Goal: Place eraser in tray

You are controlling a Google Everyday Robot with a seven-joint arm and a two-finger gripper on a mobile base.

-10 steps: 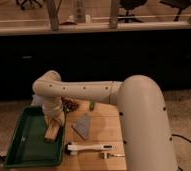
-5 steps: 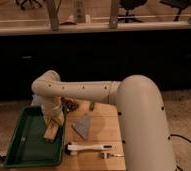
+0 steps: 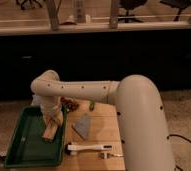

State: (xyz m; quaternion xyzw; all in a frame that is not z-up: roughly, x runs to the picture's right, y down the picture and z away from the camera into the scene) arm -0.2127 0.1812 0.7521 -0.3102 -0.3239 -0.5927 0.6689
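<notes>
Eraser (image 3: 49, 133) in hand (image 3: 52, 123) over tray (image 3: 25, 150)

An office, judging by wheeled desk chairs (image 3: 131, 6).

No legible text, label or number on anything. Gripper (image 3: 52, 121) hangs over the tray (image 3: 20, 150), near its right rim, clamped on the eraser (image 3: 49, 132).

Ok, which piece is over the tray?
The tan eraser, in the gripper above the green tray; the grey triangle and white tool lie outside it.
</notes>
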